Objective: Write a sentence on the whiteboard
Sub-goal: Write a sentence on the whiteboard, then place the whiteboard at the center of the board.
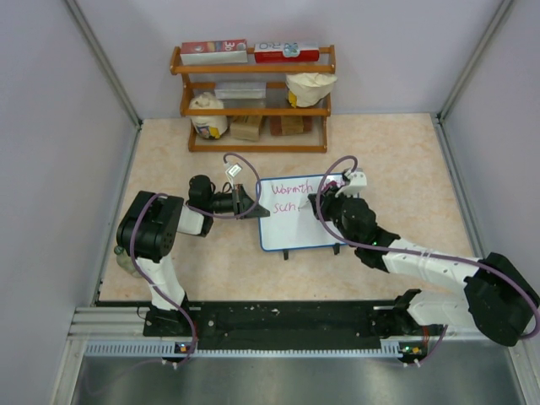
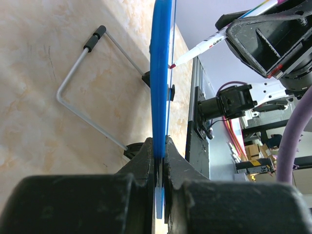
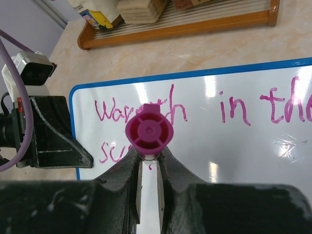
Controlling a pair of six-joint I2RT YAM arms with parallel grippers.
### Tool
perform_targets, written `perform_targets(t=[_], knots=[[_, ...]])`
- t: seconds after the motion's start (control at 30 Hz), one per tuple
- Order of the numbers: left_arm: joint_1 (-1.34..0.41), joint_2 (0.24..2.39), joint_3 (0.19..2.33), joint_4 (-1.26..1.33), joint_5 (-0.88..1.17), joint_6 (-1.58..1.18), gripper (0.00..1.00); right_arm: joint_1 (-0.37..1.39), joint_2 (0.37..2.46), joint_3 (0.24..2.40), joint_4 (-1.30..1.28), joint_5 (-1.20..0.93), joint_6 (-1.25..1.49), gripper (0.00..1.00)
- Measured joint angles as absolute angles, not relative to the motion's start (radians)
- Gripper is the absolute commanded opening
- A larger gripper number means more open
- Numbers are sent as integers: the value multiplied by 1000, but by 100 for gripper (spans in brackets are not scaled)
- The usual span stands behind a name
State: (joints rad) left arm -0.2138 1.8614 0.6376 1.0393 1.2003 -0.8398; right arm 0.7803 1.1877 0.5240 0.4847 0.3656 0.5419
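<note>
On the left, the left claw [image 2: 160, 163] is clenched on the left edge of the whiteboard [image 1: 297, 226], the blue frame being pinched between its two fingers so that the board is steadied. The whiteboard is stood about the middle of the worktop [image 1: 396, 152], between the near edge and the shelf [image 1: 253, 97] at the far edge, and it is propped at a tilt on a wire stand [image 2: 83, 102] behind it, with its white face turned towards the near edge. Across the top of the face, "Warmth in the" is written in pink, and a second line below it at the left is read as "sun". To the right, the marker is grasped in the right claw [image 3: 148, 158], with its pink end towards the wrist camera and its tip set at, or just off, the board on the second line. The task is judged to be well under way: one line is done and there is writing on the second. How many words of the sentence remain to be written, if any, cannot be told
</note>
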Motion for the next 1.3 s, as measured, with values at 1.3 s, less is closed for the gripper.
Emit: perform_targets(t=[1.3], knots=[[-214, 1860, 638, 1019, 1201, -801, 0, 731, 943, 492, 391, 296, 614, 0]])
